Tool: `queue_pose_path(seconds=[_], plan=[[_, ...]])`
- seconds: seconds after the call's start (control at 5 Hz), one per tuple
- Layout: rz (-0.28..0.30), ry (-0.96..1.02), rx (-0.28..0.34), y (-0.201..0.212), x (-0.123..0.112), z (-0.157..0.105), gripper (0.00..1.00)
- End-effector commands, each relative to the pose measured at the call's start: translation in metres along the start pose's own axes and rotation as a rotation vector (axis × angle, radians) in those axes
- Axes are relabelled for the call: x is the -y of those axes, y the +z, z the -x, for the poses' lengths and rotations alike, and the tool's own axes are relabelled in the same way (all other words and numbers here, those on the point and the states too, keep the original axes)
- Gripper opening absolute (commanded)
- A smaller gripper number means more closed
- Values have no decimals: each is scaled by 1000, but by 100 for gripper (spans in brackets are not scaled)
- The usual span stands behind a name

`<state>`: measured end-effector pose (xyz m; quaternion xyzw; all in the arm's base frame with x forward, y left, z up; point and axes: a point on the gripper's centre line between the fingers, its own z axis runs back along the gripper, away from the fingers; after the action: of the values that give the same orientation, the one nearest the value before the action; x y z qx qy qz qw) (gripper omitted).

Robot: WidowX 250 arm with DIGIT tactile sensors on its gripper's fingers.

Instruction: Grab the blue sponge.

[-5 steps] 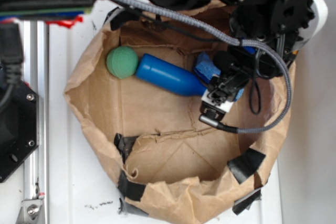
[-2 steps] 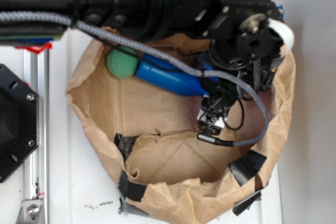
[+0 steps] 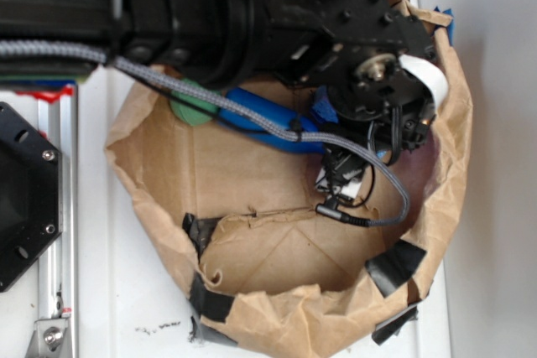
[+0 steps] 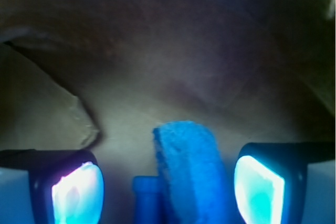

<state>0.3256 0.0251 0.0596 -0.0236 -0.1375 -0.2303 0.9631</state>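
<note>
**Blue sponge mostly hidden under the arm, standing between spread fingers**

Blue sponge [image 4: 186, 174] is hard for us to find from the exterior view: only a small blue corner [image 3: 325, 107] shows beside the wrist, at the right of the brown paper bag [image 3: 168, 165], and the black arm [image 3: 252, 14] covers the rest. The arm also hides most of the green ball [image 3: 191, 110] and crosses the blue bottle [image 3: 267, 120] with its braided cable [image 3: 210, 98]. From that view we cannot make out the gripper's fingertips at all.

The wrist view is dim and soft in focus, and its lower edge cuts off the sponge, the bottle's neck [image 4: 147, 198] and both fingers. There we see the gripper [image 4: 168, 190] with its jaws wide apart, one pad [image 4: 77, 192] at the left and the other at the right. The sponge rises on edge in the gap, nearer the right pad. We see bare space on both sides of it, so neither pad touches it. The bottle's neck sits just left of the sponge, against it. Behind them is only the shadowed paper wall of the bag.
</note>
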Motion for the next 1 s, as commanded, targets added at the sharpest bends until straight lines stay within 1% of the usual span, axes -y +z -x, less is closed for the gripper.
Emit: queue_pose_path(seconds=[0.0, 0.4, 0.6, 0.8], plan=[[-41, 80, 80, 28, -8, -18, 100], [7, 202, 41, 24, -5, -21, 100], [7, 222, 35, 21, -4, -22, 100], [-13, 204, 37, 17, -3, -23, 100]])
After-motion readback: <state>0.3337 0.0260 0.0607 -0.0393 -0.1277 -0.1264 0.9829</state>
